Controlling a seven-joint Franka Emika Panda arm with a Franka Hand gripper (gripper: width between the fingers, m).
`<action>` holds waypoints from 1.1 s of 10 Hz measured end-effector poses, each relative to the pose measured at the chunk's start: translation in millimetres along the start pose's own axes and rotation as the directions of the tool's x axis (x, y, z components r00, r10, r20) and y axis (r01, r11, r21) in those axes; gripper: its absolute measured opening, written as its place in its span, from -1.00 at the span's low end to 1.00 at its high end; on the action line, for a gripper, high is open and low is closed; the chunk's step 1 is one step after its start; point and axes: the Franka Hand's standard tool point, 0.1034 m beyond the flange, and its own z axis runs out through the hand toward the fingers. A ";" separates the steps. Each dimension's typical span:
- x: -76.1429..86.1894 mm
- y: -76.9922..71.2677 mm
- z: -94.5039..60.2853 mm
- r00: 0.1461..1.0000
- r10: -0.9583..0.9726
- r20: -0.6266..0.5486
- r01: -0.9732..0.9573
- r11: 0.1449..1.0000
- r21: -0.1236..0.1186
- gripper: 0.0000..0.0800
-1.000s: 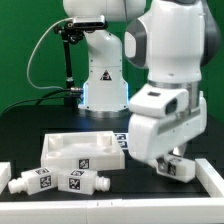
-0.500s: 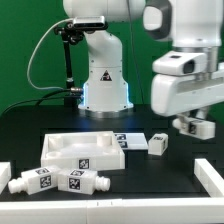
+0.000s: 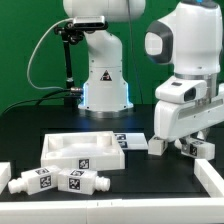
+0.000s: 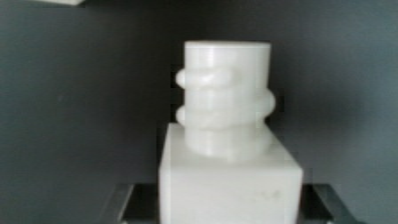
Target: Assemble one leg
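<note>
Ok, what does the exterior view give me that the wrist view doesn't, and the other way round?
Only the exterior view: the gripper, closed on the leg, low on the exterior view's right; the tabletop piece; two more legs lying in front of it.
Only the wrist view: that leg's narrower stub end close up, rounded with bulging ridges.
Both: the one white leg against the dark table.

I see the leg (image 4: 222, 110) as smooth white plastic with a soft sheen. The table (image 3: 30, 125) looks matt black, the tabletop (image 3: 70, 150) white plastic.
</note>
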 end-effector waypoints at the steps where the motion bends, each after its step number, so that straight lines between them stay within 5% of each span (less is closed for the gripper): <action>1: 0.9 -0.6 1.3 1.000 0.000 0.002 0.000 1.000 0.002 -0.29; 3: 1.1 -0.6 0.7 1.000 0.000 0.001 0.000 1.000 0.001 -0.16; 4: 0.9 -0.7 1.1 1.000 0.000 0.001 0.000 1.000 0.002 0.18; 5: 0.9 -0.6 1.0 1.000 0.000 0.001 0.000 1.000 0.002 0.18; 6: 0.4 1.9 -1.3 1.000 -0.002 0.004 0.002 1.000 0.000 0.52; 9: -24.6 50.2 -62.8 0.999 0.035 0.037 -0.036 0.999 0.006 0.62; 11: -41.5 90.7 -92.7 1.000 0.018 0.011 -0.018 1.000 -0.016 0.62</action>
